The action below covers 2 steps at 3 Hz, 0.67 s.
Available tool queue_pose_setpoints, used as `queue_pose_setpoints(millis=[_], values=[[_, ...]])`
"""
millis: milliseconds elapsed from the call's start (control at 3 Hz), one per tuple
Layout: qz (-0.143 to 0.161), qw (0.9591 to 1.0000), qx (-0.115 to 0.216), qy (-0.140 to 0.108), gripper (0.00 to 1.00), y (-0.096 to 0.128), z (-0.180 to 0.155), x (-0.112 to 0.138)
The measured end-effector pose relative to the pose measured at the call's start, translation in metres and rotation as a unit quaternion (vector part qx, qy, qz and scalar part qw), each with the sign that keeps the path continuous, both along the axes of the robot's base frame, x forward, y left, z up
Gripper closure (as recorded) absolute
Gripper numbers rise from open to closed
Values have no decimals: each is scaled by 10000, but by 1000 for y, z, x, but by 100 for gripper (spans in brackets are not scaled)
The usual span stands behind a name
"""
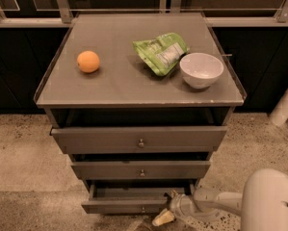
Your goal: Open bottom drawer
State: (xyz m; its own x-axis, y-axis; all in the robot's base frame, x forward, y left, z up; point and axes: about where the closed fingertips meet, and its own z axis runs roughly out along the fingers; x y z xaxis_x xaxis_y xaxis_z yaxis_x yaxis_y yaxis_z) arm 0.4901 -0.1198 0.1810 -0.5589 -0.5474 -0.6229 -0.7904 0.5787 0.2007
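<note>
The grey cabinet has three drawers. The bottom drawer [119,205] is pulled out a little, its grey inside showing, with a small round knob [143,209] on its slim front. The middle drawer [140,170] and the top drawer [139,139] above it also stand slightly out. My gripper [166,212] is low at the right end of the bottom drawer's front, reaching in from the lower right on a white arm [268,203].
On the cabinet top [110,88] lie an orange [88,61], a green snack bag [160,52] and a white bowl [201,70]. Speckled floor [18,158] surrounds the cabinet. A white post [285,102] stands at the right. Light grey railing runs behind.
</note>
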Motion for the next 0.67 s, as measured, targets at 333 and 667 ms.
queue_pose_setpoints(millis=[333,667], values=[[125,9995,222,193,0,1,5,-16],[123,9978,426,488,0,-13,11,-35]])
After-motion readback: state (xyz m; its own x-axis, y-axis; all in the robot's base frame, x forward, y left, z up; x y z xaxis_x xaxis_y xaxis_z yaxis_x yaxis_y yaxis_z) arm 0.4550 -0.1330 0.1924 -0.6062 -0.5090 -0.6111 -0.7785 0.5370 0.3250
